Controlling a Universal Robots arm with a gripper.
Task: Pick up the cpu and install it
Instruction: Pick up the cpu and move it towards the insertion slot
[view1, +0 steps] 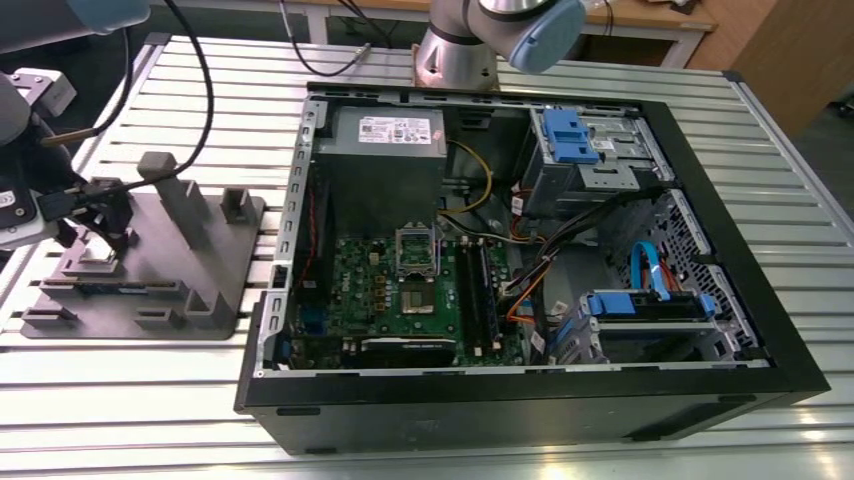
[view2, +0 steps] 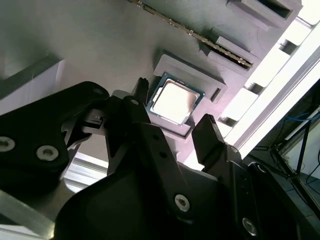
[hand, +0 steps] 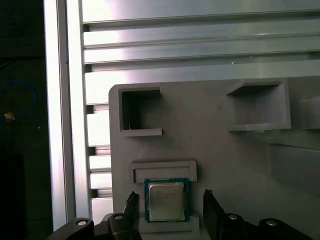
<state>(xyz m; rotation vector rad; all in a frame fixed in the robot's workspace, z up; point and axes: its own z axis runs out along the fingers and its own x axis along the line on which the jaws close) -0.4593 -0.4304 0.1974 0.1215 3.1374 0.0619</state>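
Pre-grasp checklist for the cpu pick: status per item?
1. The cpu lies flat in its recess on the grey fixture: ok.
2. The gripper is open: ok.
3. Its fingers straddle the cpu, one on each side, in both wrist views: ok.
4. A gap shows between each finger and the cpu's edge: ok.
5. Finger height against the cpu's rim: cannot tell.
6. The socket on the motherboard is open and free: ok.
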